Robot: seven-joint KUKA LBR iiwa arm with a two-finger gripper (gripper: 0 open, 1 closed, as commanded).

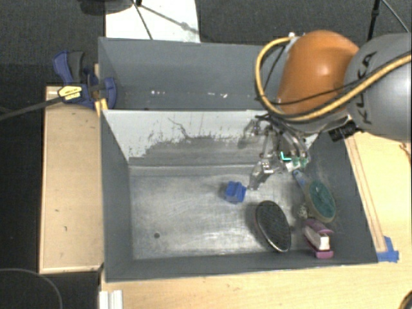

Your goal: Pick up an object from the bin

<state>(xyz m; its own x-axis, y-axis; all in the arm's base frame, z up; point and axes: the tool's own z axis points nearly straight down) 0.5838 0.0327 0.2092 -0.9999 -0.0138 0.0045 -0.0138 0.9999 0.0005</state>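
While the arm reaches in from the right w/ its orange cover (315, 69) up top, the pincer (268, 168) hangs low in the bin (167, 214), near the middle. Wide or narrow: can't tell. Nearest thing is a small blue block (234, 192) on the floor, mid-bin, just left of & below the pincer; touching or not, can't tell. 3 more things sit close together front-right: black oval brush (273, 226), green round disc (320, 200), purple & white piece (318, 239).
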